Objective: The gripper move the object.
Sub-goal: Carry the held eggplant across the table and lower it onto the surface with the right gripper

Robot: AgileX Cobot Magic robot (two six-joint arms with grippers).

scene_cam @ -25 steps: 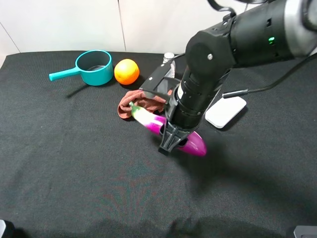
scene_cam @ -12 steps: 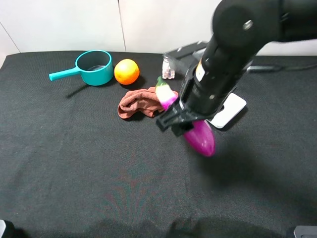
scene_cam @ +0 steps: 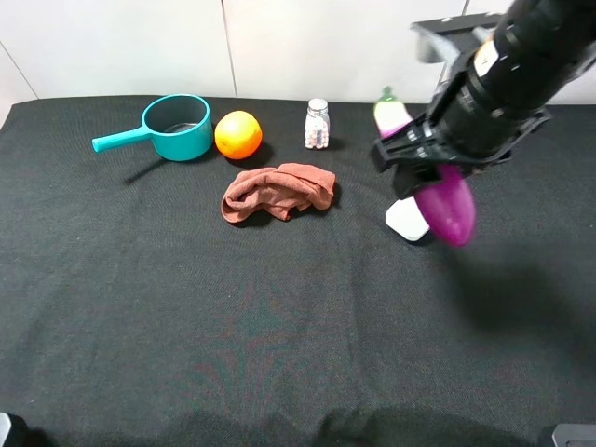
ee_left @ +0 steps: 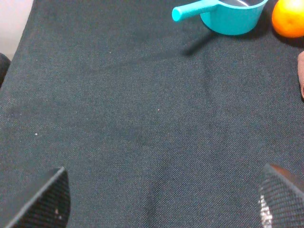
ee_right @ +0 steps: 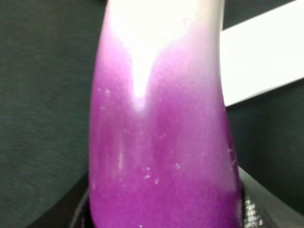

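A purple and white toy eggplant (scene_cam: 445,200) with a green stem hangs in the air at the right of the exterior high view, held by my right gripper (scene_cam: 416,158), which is shut on its middle. It hovers over a flat white block (scene_cam: 407,222) on the black cloth. In the right wrist view the eggplant (ee_right: 161,123) fills the frame, with the white block (ee_right: 266,61) behind it. My left gripper (ee_left: 161,199) is open and empty; only its two fingertips (ee_left: 45,199) show over bare cloth.
A brown cloth (scene_cam: 277,191) lies mid-table. A teal saucepan (scene_cam: 172,128) and an orange (scene_cam: 237,134) stand at the back left, also in the left wrist view (ee_left: 223,12). A small jar (scene_cam: 318,123) stands at the back middle.
My right gripper has carried the eggplant up and to the right, from beside the brown cloth to above the white block. The left arm has not moved.
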